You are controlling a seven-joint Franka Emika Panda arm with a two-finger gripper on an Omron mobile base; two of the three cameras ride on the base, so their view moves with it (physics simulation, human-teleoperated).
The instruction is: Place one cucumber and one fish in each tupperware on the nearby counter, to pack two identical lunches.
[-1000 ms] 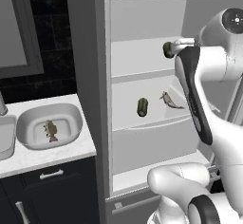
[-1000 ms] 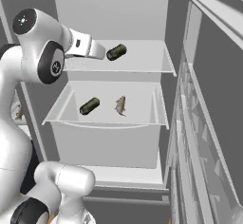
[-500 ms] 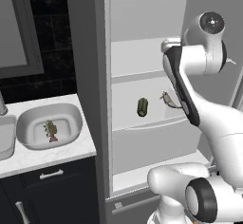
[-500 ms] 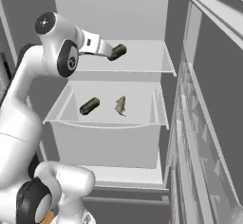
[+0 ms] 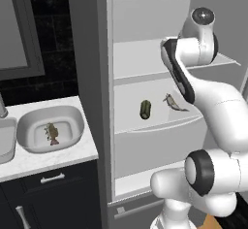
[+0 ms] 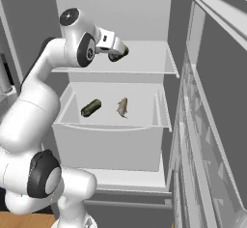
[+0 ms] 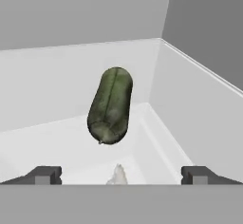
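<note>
A dark green cucumber lies on the fridge's upper shelf, just ahead of my open gripper; its fingertips stand wide apart, short of it. From the right, the gripper is right at that cucumber. On the shelf below lie another cucumber and a grey fish. On the counter the wide rounded tupperware holds a fish. The narrow tupperware shows at the left edge.
The fridge's side wall stands close to the right of the upper cucumber. The open fridge door stands along the right. Dark cabinet fronts with silver handles run under the counter.
The arm has reached further into the fridge, bringing the open gripper up to the upper-shelf cucumber. The cucumbers and fish have not moved.
</note>
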